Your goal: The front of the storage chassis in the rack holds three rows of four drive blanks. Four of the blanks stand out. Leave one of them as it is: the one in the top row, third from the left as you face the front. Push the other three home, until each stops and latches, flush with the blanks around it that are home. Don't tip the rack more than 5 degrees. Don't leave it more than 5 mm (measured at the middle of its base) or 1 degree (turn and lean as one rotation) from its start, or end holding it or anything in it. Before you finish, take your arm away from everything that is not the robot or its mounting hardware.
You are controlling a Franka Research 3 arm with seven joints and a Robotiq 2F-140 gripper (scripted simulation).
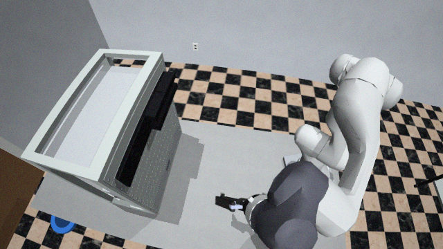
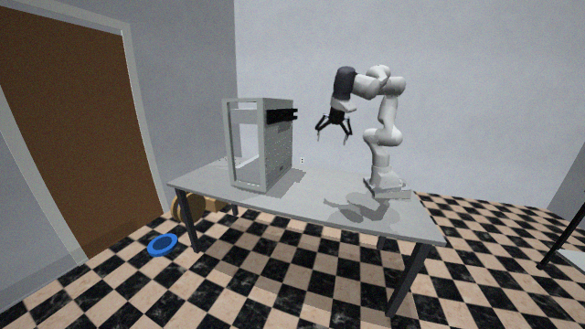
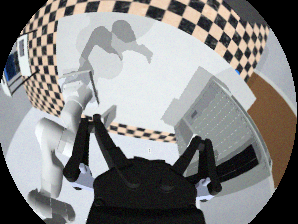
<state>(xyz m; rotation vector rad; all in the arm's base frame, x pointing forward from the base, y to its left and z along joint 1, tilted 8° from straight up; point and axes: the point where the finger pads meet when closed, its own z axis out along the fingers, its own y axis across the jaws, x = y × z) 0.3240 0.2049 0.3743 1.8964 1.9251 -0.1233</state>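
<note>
The pale grey open rack (image 1: 136, 52) (image 2: 261, 137) (image 3: 202, 99) stands at the left end of the table (image 1: 228, 152) (image 2: 320, 201). The black storage chassis (image 1: 157, 104) (image 2: 280, 116) (image 3: 244, 163) sits in its top bay, its front facing the arm. Parts of the front stand out in steps, but I cannot tell the single blanks apart. My gripper (image 1: 232, 205) (image 2: 332, 134) (image 3: 148, 117) is open and empty. It points down, in the air in front of the rack, a little below chassis height and well apart from it.
The arm's base (image 2: 385, 185) is bolted to the table right of the rack. A perforated panel (image 1: 160, 162) covers the rack front below the chassis. On the floor lie a blue disc (image 1: 62, 224) (image 2: 162, 243) and a wooden spool (image 2: 187, 207) under the table.
</note>
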